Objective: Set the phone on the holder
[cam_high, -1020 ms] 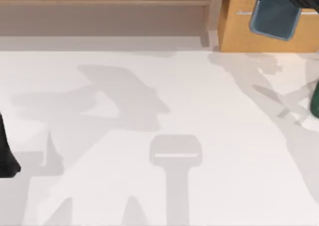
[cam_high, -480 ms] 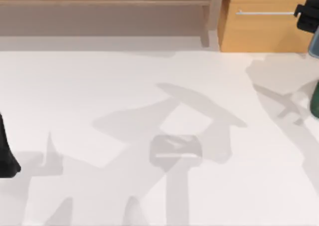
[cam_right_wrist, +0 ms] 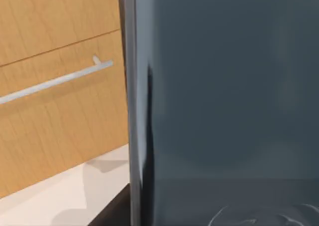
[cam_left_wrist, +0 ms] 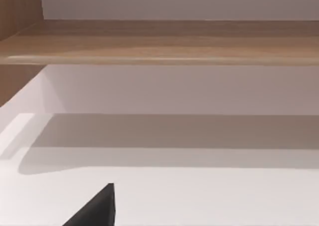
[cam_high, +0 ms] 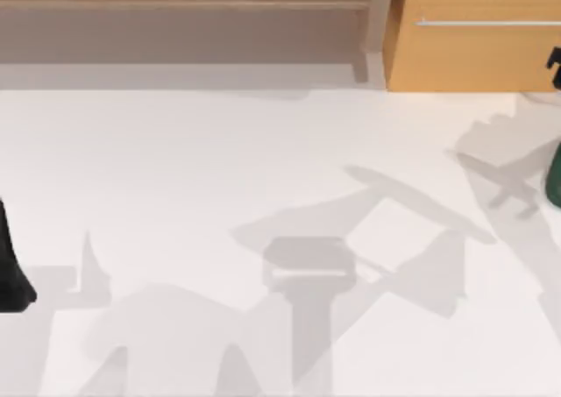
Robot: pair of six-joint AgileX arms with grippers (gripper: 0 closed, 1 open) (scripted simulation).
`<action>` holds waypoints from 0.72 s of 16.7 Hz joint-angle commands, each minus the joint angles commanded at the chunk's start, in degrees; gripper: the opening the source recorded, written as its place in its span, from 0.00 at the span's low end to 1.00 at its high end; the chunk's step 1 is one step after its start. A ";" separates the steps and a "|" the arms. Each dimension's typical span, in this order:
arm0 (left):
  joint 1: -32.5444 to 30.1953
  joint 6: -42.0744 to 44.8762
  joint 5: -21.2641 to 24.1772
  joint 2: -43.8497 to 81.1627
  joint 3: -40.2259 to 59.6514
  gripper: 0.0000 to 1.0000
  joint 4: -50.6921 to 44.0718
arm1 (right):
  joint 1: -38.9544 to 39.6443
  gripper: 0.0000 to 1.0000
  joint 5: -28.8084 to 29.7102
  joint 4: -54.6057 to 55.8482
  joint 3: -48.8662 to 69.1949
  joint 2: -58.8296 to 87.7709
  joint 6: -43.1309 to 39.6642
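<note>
The phone [cam_right_wrist: 224,101] is a dark blue-grey slab with a thin silvery rim. It stands close in front of the right wrist camera, held up above the table by my right gripper [cam_right_wrist: 114,212], whose dark edge shows beside it. A black piece of my right arm [cam_high: 555,64] sits at the top view's right edge, by the cabinet. The pale grey shape is a shadow with a wide head and a narrow stem, low in the middle of the table. My left arm [cam_high: 10,270] stays parked at the left edge, and one dark tip [cam_left_wrist: 97,209] of it shows in the left wrist view.
A wooden cabinet [cam_high: 473,55] with a silver bar handle [cam_high: 482,22] stands at the back right. An open wooden shelf [cam_high: 184,7] runs along the back. A dark green object [cam_high: 554,173] pokes in at the right edge. Arm shadows cross the white table [cam_high: 175,169].
My right arm has carried the phone rightward, off the top view's right edge. Its shadow has slid right and forward across the table. The left arm has not moved.
</note>
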 joint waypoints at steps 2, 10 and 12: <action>0.00 0.00 0.00 0.00 0.00 1.00 0.00 | 0.00 0.00 0.00 0.00 0.00 0.00 0.00; 0.00 0.00 0.00 0.00 0.00 1.00 0.00 | 3.06 0.00 -3.68 2.82 2.69 -2.19 2.41; 0.00 0.00 0.00 0.00 0.00 1.00 0.00 | 3.64 0.00 -4.96 3.09 2.06 -2.62 2.33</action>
